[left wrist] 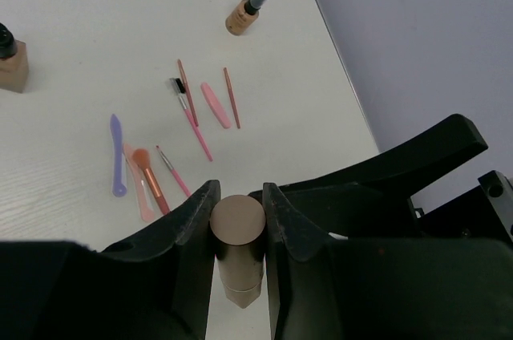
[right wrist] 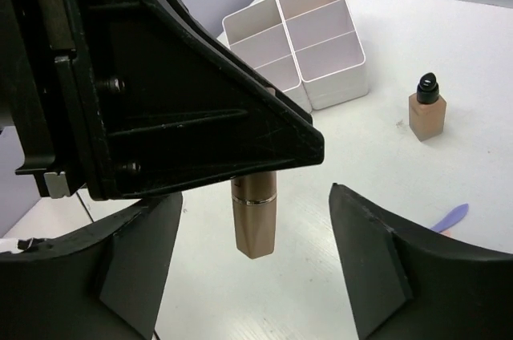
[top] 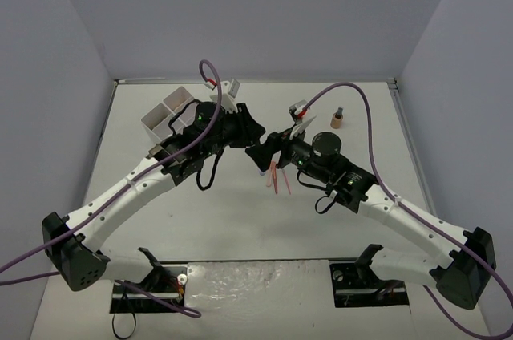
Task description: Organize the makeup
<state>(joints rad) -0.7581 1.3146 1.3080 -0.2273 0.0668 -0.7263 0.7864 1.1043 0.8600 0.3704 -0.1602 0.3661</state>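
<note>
A bronze lipstick tube [left wrist: 238,228] hangs above the table with my left gripper [left wrist: 238,196] shut on its upper end. In the right wrist view the tube's lower half [right wrist: 255,216] sticks out below the left gripper's black body. My right gripper [right wrist: 256,192] stands open around the tube, both fingers clear of it. The two grippers meet at mid-table [top: 258,146]. Thin pink and red sticks [left wrist: 192,111], a purple spatula [left wrist: 118,155] and a small brush [left wrist: 150,176] lie on the table below. Two tan dark-capped bottles stand upright.
The white compartment box [right wrist: 300,39] stands at the back left of the table [top: 168,114], behind the left gripper. A tan bottle [top: 337,119] stands to the back right. The sticks [top: 276,176] lie just in front of the grippers.
</note>
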